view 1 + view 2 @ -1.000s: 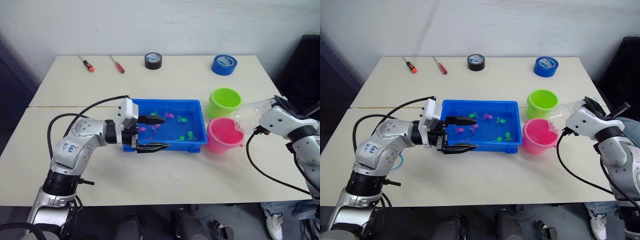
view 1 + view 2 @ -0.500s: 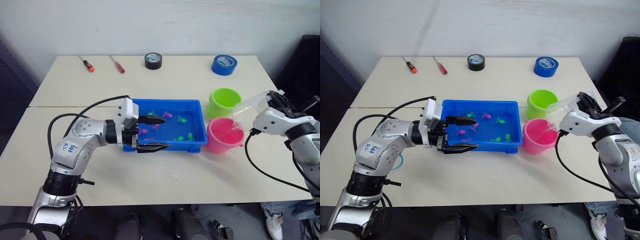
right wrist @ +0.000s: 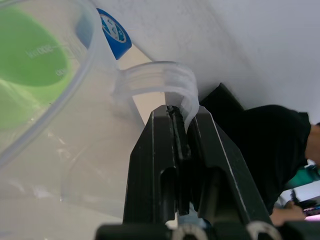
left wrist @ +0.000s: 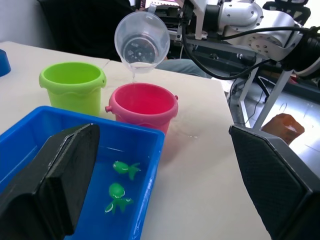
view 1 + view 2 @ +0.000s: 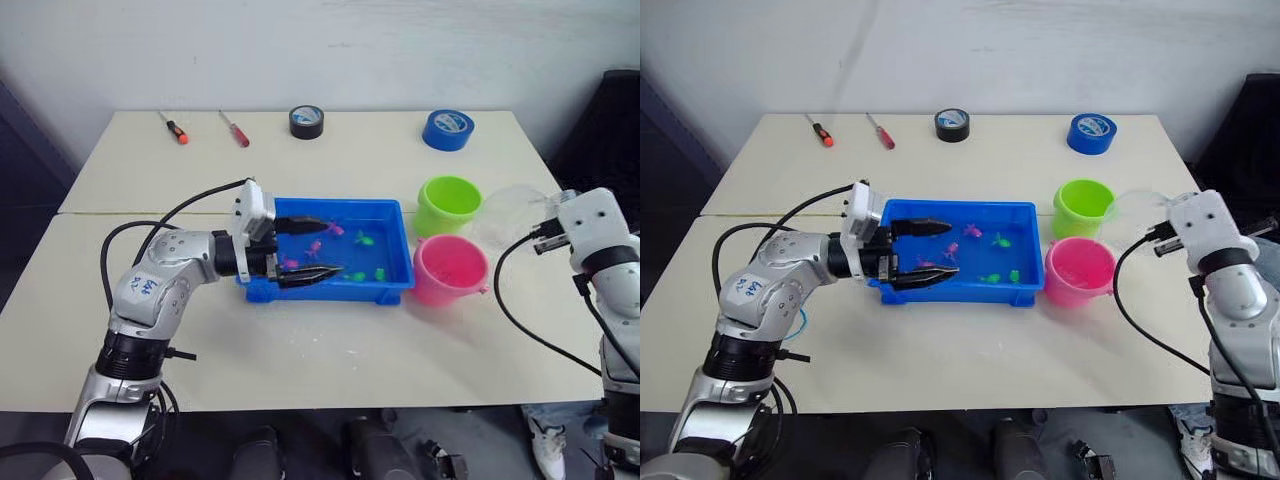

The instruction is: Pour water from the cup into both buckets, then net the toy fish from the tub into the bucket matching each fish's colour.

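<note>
Cup: the clear cup (image 4: 142,39) hangs tipped on its side above the far right of the table, its mouth toward the buckets, just above and beyond the pink bucket (image 5: 450,270).
Water: a thin thread appears to fall from the cup's lip into the pink bucket.
Right gripper: the right gripper (image 3: 181,131) is clamped on the cup's handle, fingers pressed together around the thin plastic loop.
Green bucket: the green bucket (image 5: 449,204) stands just beyond the pink one, touching or nearly so.
Tub: the blue tub (image 5: 395,291) lies left of the buckets, with pink and green toy fish (image 4: 117,192) inside.
Left gripper: the left gripper (image 5: 312,247) hovers over the tub's left end, fingers spread apart and empty.
Risk: the handle is narrow, so the cup could twist in the grip and spill onto the table between the buckets.
</note>
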Available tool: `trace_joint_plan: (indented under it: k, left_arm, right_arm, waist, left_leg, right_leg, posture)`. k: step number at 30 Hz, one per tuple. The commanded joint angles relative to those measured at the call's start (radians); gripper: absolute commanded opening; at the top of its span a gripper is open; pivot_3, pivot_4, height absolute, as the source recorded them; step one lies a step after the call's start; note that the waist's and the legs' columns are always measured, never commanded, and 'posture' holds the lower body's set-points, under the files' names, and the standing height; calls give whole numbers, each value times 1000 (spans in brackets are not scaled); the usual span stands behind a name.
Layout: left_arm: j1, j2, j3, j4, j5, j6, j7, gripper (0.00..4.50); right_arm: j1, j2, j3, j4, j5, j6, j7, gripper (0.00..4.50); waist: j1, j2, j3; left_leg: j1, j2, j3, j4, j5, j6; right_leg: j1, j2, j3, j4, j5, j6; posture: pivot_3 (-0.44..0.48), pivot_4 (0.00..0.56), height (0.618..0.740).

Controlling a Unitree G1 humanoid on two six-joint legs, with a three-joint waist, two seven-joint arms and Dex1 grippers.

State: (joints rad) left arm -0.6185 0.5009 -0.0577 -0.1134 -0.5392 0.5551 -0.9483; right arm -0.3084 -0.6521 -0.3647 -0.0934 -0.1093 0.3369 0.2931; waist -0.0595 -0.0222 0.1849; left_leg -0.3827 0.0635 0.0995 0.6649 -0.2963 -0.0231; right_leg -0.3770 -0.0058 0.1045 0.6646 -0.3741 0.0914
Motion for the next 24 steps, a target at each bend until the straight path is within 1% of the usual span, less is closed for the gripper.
trace_joint_plan:
  k: [1,3,5,11,14,18,24]
  left_arm:
    - [-40,-21,-1,28,36,-18,40,4500]
    - [-59,-33,-10,54,60,-16,60,4500]
    - [-72,-46,-5,63,58,-6,66,4500]
    - [-87,-59,-6,75,68,-16,65,4500]
    - [-87,-62,-7,77,76,-21,65,4500]
    - [-81,-60,-6,78,91,-27,72,4500]
    - [-82,-60,-4,75,95,-25,72,4500]
  right_arm:
    - [-90,0,-42,35,81,88,0,61]
    - [-142,-18,-21,94,82,89,-7,61]
    - [-203,-38,12,177,62,53,-21,61]
    - [-415,-83,120,499,-6,-104,-71,61]
    - [-488,-92,169,621,-32,-179,-78,61]
    - [-606,-100,279,821,-123,-314,-118,61]
    - [-733,-115,435,1015,-272,-471,-200,61]
  waist:
    - [-1,0,0]
    - [0,0,0]
    - [0,0,0]
    - [-8,0,0]
    - [-21,0,0]
    - [-28,0,0]
    - [-35,0,0]
  left_leg:
    - [1,0,0,0,0,0]
    - [1,0,1,0,0,0]
    - [1,0,2,-1,0,0]
    - [2,0,5,-1,0,0]
    - [2,0,6,-2,0,0]
    - [2,0,6,-2,0,0]
    - [3,0,8,-2,0,0]
  right_leg:
    - [0,0,0,0,0,0]
    - [0,0,1,0,0,0]
    - [0,0,1,0,0,0]
    - [-2,0,4,0,0,0]
    - [-2,0,4,1,0,0]
    - [-2,0,5,1,0,0]
    - [-4,0,6,4,0,0]
  posture:
    - [0,150,740]
    - [0,150,740]
    - [0,150,740]
    - [0,150,740]
    - [0,150,740]
    - [0,150,740]
    - [0,150,740]
